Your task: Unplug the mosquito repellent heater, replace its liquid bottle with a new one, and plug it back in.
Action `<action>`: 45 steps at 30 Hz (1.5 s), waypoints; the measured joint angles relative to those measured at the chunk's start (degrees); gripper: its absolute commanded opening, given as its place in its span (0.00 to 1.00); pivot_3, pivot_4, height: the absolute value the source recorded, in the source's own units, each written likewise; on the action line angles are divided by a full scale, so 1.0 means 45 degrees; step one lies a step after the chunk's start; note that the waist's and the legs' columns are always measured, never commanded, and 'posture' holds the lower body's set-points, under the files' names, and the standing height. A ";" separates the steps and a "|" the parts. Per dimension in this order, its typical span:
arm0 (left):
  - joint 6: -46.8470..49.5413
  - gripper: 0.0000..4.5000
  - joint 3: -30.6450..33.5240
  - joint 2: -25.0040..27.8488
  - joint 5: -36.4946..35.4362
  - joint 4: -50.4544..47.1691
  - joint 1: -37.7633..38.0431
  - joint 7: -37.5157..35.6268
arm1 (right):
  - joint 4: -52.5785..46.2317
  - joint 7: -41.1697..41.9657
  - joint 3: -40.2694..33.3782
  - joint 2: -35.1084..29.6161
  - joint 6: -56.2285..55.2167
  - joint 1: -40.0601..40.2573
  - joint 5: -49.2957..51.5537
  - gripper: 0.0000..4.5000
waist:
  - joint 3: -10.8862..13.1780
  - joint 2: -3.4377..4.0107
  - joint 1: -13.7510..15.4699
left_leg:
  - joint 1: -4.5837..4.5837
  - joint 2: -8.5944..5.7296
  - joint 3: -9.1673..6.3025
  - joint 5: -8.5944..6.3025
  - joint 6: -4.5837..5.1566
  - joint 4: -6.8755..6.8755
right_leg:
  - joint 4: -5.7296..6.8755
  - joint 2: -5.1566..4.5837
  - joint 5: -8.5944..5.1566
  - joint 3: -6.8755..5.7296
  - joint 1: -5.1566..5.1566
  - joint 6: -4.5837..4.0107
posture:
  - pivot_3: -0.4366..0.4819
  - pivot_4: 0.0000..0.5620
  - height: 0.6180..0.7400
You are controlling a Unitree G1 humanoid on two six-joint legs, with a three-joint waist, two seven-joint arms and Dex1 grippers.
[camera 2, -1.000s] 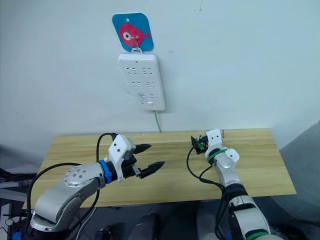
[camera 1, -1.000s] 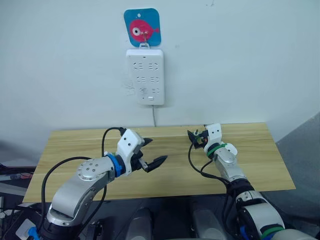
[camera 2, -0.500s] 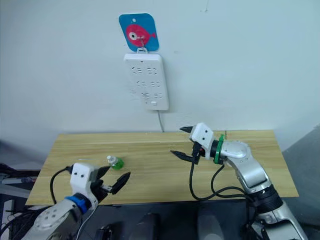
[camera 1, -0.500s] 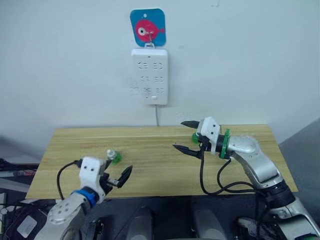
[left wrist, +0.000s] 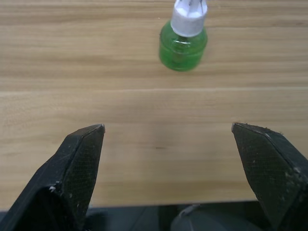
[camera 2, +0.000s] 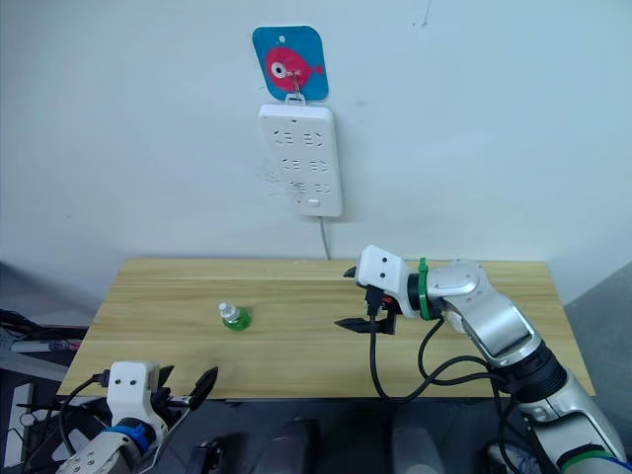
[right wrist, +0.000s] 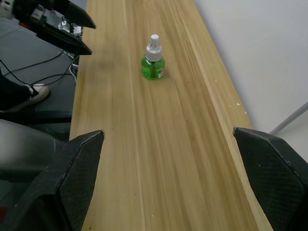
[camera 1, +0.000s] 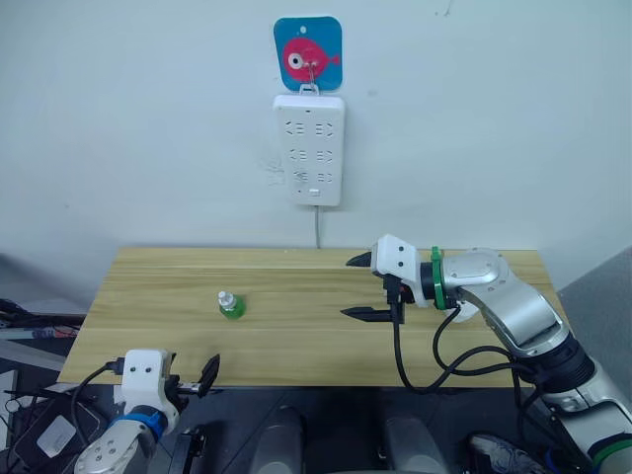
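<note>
Pale wall fills the background, with a white power strip [camera 1: 317, 150] hanging from a hook on a blue card bearing a red fish [camera 1: 309, 54], its cable dropping behind the far edge of the wooden table [camera 1: 296, 355]; all the strip's sockets look unoccupied, and no mosquito repellent heater can be made out anywhere on the wall or table. On the table stands one liquid bottle [camera 1: 230, 304], green with a white cap, upright, at about 9 o'clock from the table's middle and well apart from every edge; bare wood lies around it on all sides, widest toward 3 o'clock.

Over the table's middle-right the right gripper [camera 1: 363, 288] hangs above the wood with its two black fingers spread wide and nothing between them, pointing toward 9 o'clock at the bottle, well apart from it; in the right wrist view the bottle [right wrist: 153, 62] stands far down the plank between the open fingers [right wrist: 79, 161]. At 7 o'clock, off the near edge of the table, the left gripper [camera 1: 197, 380] is also wide and holds nothing; in the left wrist view its fingers [left wrist: 84, 159] frame the near edge, with the bottle [left wrist: 184, 37] beyond.
</note>
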 measured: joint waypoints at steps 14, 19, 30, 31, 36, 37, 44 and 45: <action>-0.0872 1.00 -0.0721 0.0135 0.1129 0.3708 -0.2820 0.0259 | -0.1676 -0.0500 0.0356 0.0837 0.1956 -0.0330 0.0404 1.00 | 0.0602 -0.0073 -0.0328 | -0.0009 0.0008 -0.0016 -0.0001 0.0001 -0.0001 | 0.0016 0.0000 0.0005 -0.0012 -0.0012 -0.0007 | 0.38 0.61 0.88; -0.1925 1.00 -0.0809 0.0306 0.1410 0.4978 -0.3941 0.0132 | -0.2289 -0.0712 0.0354 0.0795 0.2841 -0.0372 0.0788 1.00 | 0.0878 -0.0033 -0.0385 | -0.0008 0.0006 -0.0008 0.0000 0.0000 -0.0001 | 0.0019 -0.0005 0.0006 -0.0006 -0.0010 -0.0006 | 0.36 0.66 0.88; -0.3451 1.00 -0.1031 0.0449 0.1451 0.7005 -0.5503 -0.0609 | -0.3291 -0.1016 0.0347 0.0380 0.3875 -0.0353 0.1448 1.00 | 0.1193 -0.0018 -0.0570 | -0.0010 0.0004 0.0000 0.0000 0.0001 -0.0003 | 0.0018 -0.0012 0.0007 -0.0003 -0.0016 -0.0002 | 0.33 0.68 0.88; -0.3543 1.00 -0.1031 0.0442 0.1452 0.7145 -0.5630 -0.0604 | -0.3300 -0.1028 0.0347 0.0350 0.3922 -0.0353 0.1515 1.00 | 0.1199 -0.0022 -0.0592 | -0.0010 0.0004 0.0000 0.0000 0.0000 -0.0003 | 0.0017 -0.0012 0.0007 -0.0003 -0.0016 -0.0001 | 0.33 0.68 0.88; -0.4042 1.00 -0.1144 0.0430 0.1471 0.7812 -0.6041 -0.0626 | -0.3332 -0.1139 0.0318 0.0263 0.4160 -0.0352 0.1756 1.00 | 0.1215 -0.0017 -0.0722 | -0.0007 0.0005 0.0004 0.0000 0.0000 -0.0005 | 0.0016 -0.0011 0.0006 -0.0001 -0.0016 0.0003 | 0.31 0.68 0.88; -0.4137 1.00 -0.1177 0.0429 0.1471 0.7884 -0.6066 -0.0629 | -0.3350 -0.1183 0.0307 0.0244 0.4207 -0.0352 0.1844 1.00 | 0.1216 -0.0017 -0.0740 | -0.0007 0.0005 0.0005 0.0000 0.0000 -0.0006 | 0.0015 -0.0010 0.0006 0.0000 -0.0016 0.0003 | 0.31 0.68 0.88; -0.4853 0.60 -0.1582 0.0461 0.1707 0.8527 -0.6348 -0.0853 | -0.3614 -0.1391 0.0129 -0.0072 0.4453 -0.0332 0.2025 1.00 | 0.1228 -0.0005 -0.0741 | -0.0007 0.0001 0.0007 0.0000 -0.0001 -0.0007 | 0.0009 -0.0012 -0.0008 0.0003 -0.0015 0.0029 | 0.30 0.67 0.88; -0.4932 0.55 -0.1635 0.0459 0.1730 0.8623 -0.6429 -0.0831 | -0.3639 -0.1411 0.0047 -0.0123 0.4485 -0.0307 0.2058 1.00 | 0.1228 -0.0005 -0.0744 | -0.0006 0.0003 0.0008 0.0001 -0.0002 -0.0007 | 0.0009 -0.0011 -0.0011 0.0003 -0.0016 0.0034 | 0.30 0.67 0.88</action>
